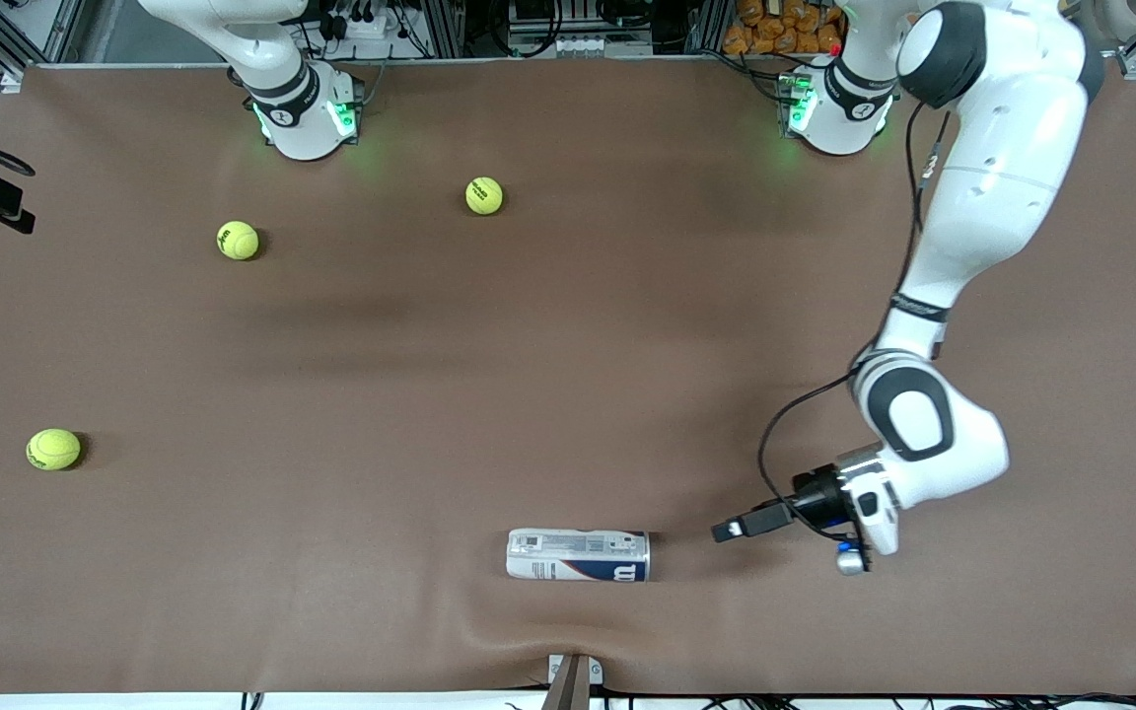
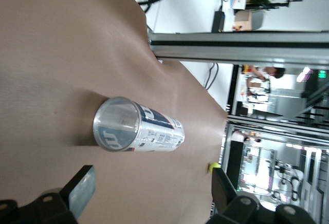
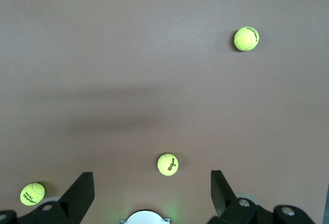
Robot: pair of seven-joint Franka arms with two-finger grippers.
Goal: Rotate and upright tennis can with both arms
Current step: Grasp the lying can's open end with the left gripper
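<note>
Jaws apart on our left gripper (image 1: 726, 532), higher than the tennis can (image 1: 578, 555), which lies flat at six o'clock on the bench (image 1: 568, 355); uprighting remains. Right gripper (image 3: 149, 183) waits high, jaws apart.

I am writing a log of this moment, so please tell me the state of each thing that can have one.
White and clear cylindrical tennis can: lying on its side, untouched.
Black two-finger left gripper: open, above and to the side of the can's end, apart from it.
Black two-finger right gripper: open, high over the table, holding nothing.
Three yellow-green tennis balls: loose on the table, apart.
</note>
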